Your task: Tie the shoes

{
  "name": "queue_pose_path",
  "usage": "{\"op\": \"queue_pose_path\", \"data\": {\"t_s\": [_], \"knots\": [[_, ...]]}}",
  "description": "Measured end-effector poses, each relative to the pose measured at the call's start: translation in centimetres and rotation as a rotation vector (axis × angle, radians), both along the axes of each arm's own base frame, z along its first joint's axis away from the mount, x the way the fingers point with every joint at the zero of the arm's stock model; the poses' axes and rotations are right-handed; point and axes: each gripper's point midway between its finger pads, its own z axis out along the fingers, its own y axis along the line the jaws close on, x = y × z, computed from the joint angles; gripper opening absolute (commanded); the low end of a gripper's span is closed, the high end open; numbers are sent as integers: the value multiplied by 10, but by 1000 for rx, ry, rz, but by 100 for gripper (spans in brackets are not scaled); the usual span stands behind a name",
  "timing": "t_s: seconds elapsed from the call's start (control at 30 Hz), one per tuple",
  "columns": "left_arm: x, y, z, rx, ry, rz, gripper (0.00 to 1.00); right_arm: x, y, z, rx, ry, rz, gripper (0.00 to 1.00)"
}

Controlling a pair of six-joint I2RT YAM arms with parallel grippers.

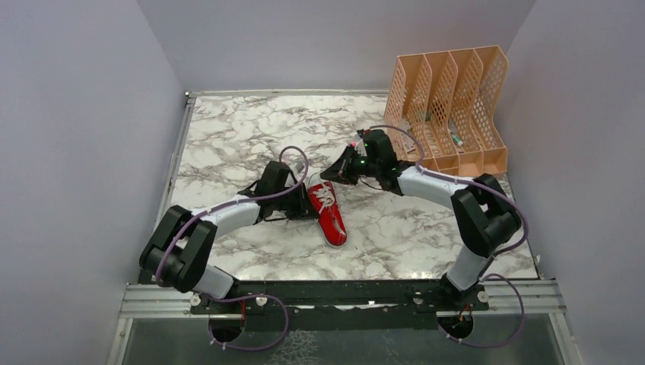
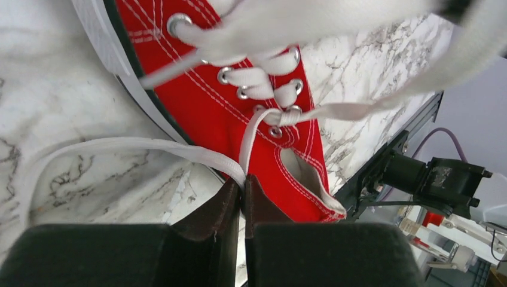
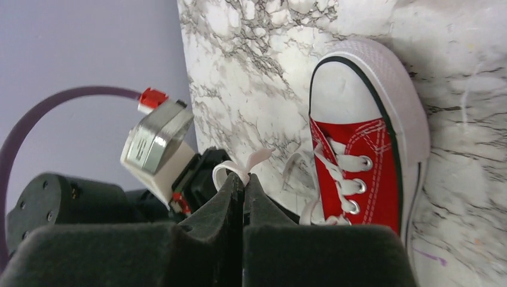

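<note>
On table (image 1: 426,228) centre: sneaker (image 1: 332,220) laces (image 1: 323,196) pinched; edges far.

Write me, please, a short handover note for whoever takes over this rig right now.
Left end effector: shut on the lace, close beside the sneaker.
Right end effector: shut on the lace as well, near its tip.
The sneaker lies on the table between the two arms, laced through its eyelets.
Done: both strands are gripped. A first knot shows, but no bow yet.
Left: form the bow.
</note>
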Motion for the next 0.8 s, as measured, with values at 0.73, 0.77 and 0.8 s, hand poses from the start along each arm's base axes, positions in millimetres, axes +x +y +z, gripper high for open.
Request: {"op": "queue_pose_path", "data": {"t_s": [0.73, 0.77, 0.8], "knots": [[-16, -13, 20, -92, -111, -29, 7, -67, 43, -89, -276, 60, 324, 31], [-17, -12, 20, -90, -109, -30, 7, -67, 43, -87, -280, 51, 336, 34], [-17, -12, 19, -88, -107, -30, 7, -66, 44, -84, -280, 42, 346, 37]]}}
